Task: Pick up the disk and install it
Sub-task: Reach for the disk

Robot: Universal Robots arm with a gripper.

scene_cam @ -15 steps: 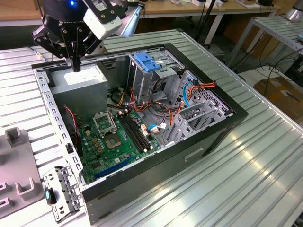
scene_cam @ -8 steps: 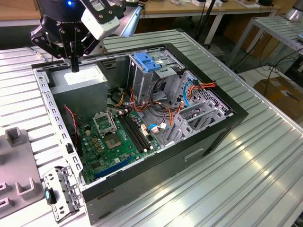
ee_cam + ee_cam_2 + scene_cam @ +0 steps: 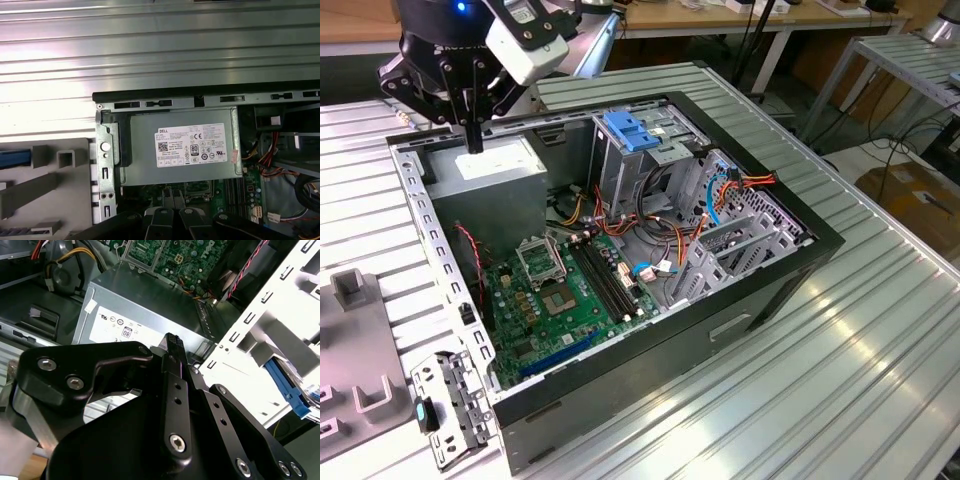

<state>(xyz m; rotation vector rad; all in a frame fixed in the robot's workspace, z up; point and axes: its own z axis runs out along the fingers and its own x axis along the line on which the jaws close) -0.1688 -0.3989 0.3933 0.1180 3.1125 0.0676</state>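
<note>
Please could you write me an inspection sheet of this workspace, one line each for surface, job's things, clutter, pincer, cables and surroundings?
Surface: ribbed aluminium table carrying an open black computer case.
Job's things: blue plastic strip in the grey slotted fixture beside the case, possibly the disk's rail; I cannot tell for sure.
Clutter: perforated metal bracket lying by the case's near corner.
Pincer: black pincer shut, empty, above the grey power-supply box.
Cables: orange, red and blue wire bundles inside the case, beside the metal drive cage with blue latch.
Surroundings: another ribbed metal table, a brown cardboard box.
</note>
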